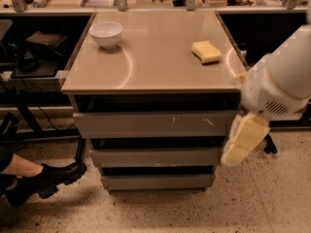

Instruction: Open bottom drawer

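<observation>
Gripper point(244, 140) is recorded held above table-top height in front of the front right corner of the table point(160, 76), appearing in view just beside the right ends of the upper two drawer fronts. Its degree of opening cannot be told from this view, and nothing is seen to be held by it. The bottom drawer point(158, 181) is located under the front edge of the table, lowest in the stack and next to the floor. It is judged closed, with its front roughly in line with its neighbours. The gripper is noted above that drawer's level and off to its right, so the approach is judged not yet completed. Risks noted: no handle is seen on the front, so purchase may be lost if only a thin lip is engaged. The middle drawer point(155, 157) could be caught instead, since it is nearer the gripper. If the front is pulled off-centre from its right end, the drawer may jam. A hard tug might shift the unit and disturb the bowl point(106, 34) near the back left corner or the sponge point(206, 51) near the right edge. Count: drawer fronts, three; bowl, one; sponge, one; gripper, one; booted foot point(46, 178) on the floor beyond the front left corner, one.
</observation>
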### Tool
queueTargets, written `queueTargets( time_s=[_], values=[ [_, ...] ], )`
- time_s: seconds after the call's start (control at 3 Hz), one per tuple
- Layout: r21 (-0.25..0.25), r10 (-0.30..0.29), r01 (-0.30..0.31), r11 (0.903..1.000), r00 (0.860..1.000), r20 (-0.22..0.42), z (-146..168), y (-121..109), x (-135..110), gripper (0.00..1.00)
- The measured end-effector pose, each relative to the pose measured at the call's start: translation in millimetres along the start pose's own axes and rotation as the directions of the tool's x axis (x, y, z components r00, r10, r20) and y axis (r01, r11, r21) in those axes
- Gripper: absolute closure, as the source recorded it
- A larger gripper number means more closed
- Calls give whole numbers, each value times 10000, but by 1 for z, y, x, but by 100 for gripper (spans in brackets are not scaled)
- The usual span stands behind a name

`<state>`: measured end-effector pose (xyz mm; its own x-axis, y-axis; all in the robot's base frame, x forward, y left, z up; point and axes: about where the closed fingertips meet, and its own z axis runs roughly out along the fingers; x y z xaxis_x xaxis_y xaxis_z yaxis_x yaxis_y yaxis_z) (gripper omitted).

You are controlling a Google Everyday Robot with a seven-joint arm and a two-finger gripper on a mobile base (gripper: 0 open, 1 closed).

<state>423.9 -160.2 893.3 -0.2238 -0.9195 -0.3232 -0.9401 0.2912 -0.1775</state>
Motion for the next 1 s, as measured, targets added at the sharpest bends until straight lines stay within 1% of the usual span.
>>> queueTargets(
  time_s=[0.33, 0.67, 1.0],
  values=[
    [-482, 405, -393, 9981, 9989, 237, 79, 30, -14, 0],
    [-1179, 670, -664, 9908, 9978, 11, 169, 66, -15, 0],
    [-1872, 341, -429, 9814, 9982, -497, 240, 108, -16, 0]
  ],
)
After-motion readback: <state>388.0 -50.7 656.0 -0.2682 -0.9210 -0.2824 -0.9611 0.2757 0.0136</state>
